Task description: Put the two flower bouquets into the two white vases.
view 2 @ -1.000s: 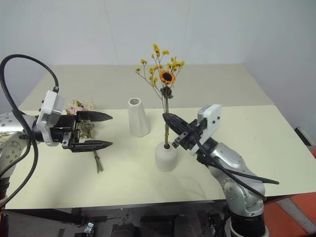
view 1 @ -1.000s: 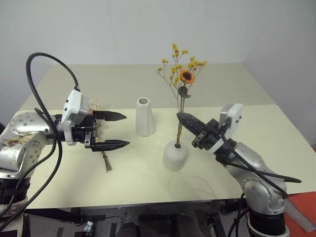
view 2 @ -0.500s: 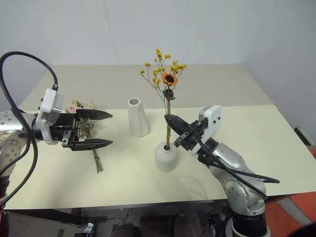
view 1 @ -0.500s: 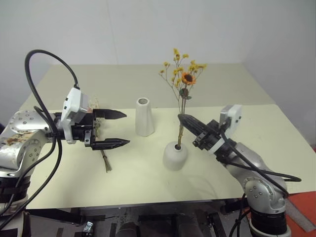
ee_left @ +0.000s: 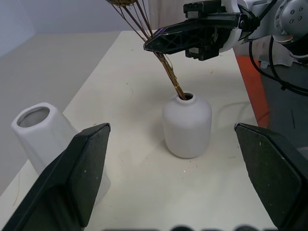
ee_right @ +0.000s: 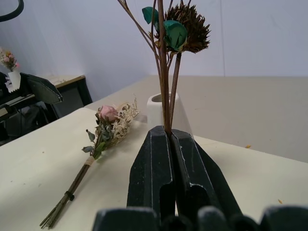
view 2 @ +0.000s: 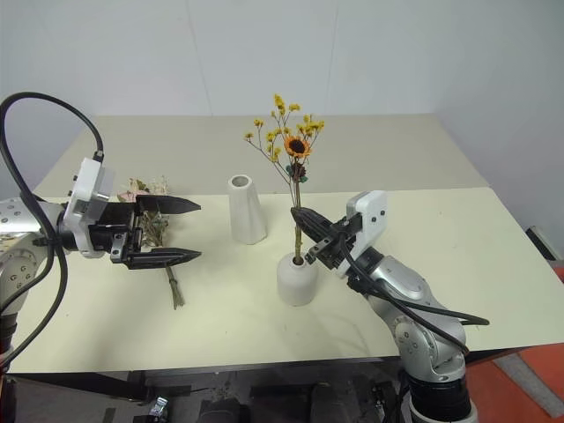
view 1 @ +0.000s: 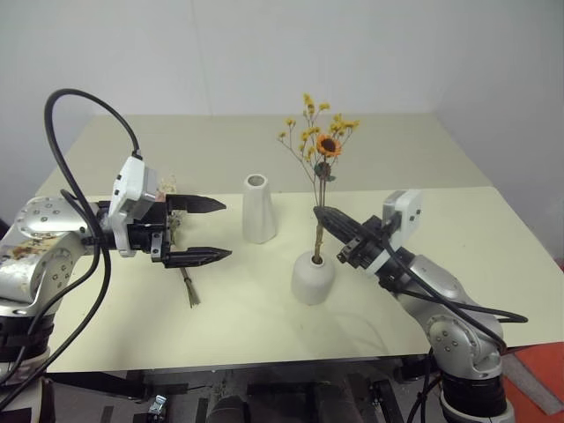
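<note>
**One sprig in the squat vase, one bunch on the table**

The right gripper [view 1: 323, 215] pinches the yellow sprig [view 1: 321, 145] by its stems, whose ends sit in the squat vase's [view 1: 312, 278] hole, as the left wrist view confirms. The right wrist view shows the rose bunch [ee_right: 107, 128] lying flat on the table [view 1: 264, 308]; the eye views half hide it behind the left gripper [view 1: 218, 230], which hangs level, fingers spread wide, pointing toward the squat vase.

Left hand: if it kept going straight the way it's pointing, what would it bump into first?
Probably the short white vase, which sits straight ahead between the open left hand's fingers; the taller vase lies off to one side. Depth is uncertain.
</note>
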